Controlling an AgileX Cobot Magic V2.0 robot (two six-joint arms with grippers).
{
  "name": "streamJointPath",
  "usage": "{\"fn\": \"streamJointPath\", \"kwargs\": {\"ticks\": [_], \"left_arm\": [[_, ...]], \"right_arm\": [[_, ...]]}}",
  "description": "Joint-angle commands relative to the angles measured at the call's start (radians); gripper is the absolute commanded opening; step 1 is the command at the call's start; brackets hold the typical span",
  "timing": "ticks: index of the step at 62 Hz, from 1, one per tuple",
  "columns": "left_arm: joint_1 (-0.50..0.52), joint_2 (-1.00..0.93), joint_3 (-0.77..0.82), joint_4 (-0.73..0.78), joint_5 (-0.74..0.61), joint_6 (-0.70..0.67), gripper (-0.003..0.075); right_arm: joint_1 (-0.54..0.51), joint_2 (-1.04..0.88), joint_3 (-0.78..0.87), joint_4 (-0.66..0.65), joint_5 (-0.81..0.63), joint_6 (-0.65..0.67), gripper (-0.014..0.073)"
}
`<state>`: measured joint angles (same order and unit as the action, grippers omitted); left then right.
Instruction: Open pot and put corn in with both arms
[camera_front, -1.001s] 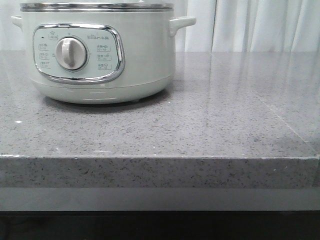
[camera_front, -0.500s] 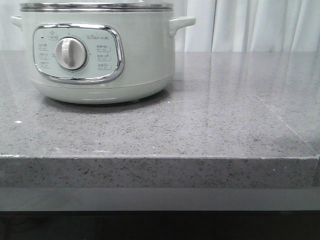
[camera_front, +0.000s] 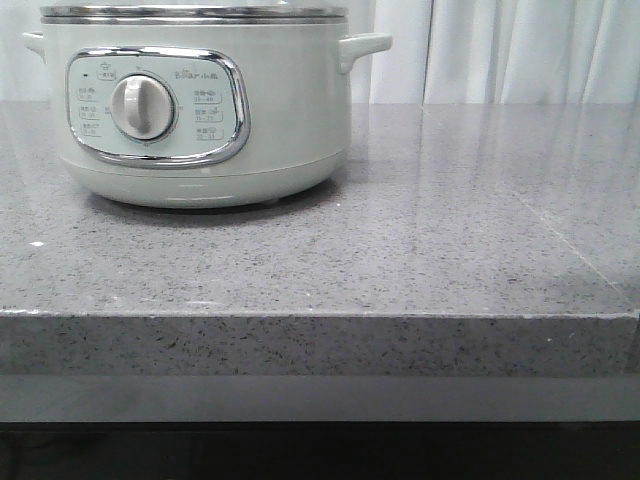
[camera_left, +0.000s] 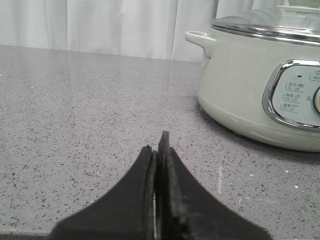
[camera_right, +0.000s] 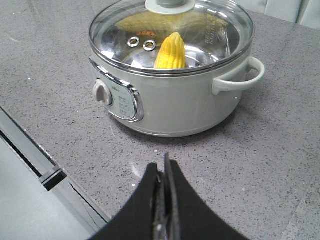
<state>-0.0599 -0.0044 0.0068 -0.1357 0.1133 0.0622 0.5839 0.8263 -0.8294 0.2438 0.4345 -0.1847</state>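
Observation:
The mint-green pot (camera_front: 200, 110) stands at the back left of the grey counter, its glass lid (camera_right: 170, 30) on. It also shows in the left wrist view as the pot (camera_left: 260, 95) and from above as the pot (camera_right: 170, 95). Through the lid the yellow corn (camera_right: 171, 51) lies inside the pot. My left gripper (camera_left: 157, 145) is shut and empty, low over the counter, apart from the pot. Further back and higher, my right gripper (camera_right: 161, 167) is shut and holds nothing. Neither gripper shows in the front view.
The speckled grey counter (camera_front: 420, 240) ends in a front edge (camera_front: 320, 315). White curtains (camera_front: 520, 50) hang behind it. The counter's edge and a lower ledge (camera_right: 50, 177) lie close beside my right gripper.

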Motion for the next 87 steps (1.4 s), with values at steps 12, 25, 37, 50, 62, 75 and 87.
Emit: {"fn": "streamJointPath", "kwargs": {"ticks": [12, 25, 37, 50, 62, 75, 87], "left_arm": [[0.003, -0.018, 0.005, 0.001, -0.08, -0.001, -0.002], [0.003, -0.018, 0.005, 0.001, -0.081, -0.001, -0.002], [0.001, -0.018, 0.005, 0.001, -0.081, -0.001, -0.002], [0.001, -0.018, 0.005, 0.001, -0.081, -0.001, -0.002], [0.001, -0.018, 0.005, 0.001, -0.081, -0.001, -0.002], [0.001, -0.018, 0.005, 0.001, -0.081, -0.001, -0.002], [0.001, -0.018, 0.005, 0.001, -0.081, -0.001, -0.002]], "right_arm": [[-0.001, -0.002, -0.027, 0.007, -0.077, -0.01, -0.0065], [-0.146, -0.202, 0.126, 0.025, -0.171, -0.01, -0.0065], [-0.348, -0.491, 0.373, 0.027, -0.271, -0.01, -0.0065], [-0.464, -0.734, 0.622, 0.027, -0.314, -0.01, -0.0065], [-0.486, -0.862, 0.821, 0.029, -0.319, -0.01, -0.0065], [-0.49, -0.861, 0.856, 0.034, -0.289, -0.01, -0.0065], [-0.49, -0.86, 0.856, 0.034, -0.337, -0.01, -0.0065]]}}
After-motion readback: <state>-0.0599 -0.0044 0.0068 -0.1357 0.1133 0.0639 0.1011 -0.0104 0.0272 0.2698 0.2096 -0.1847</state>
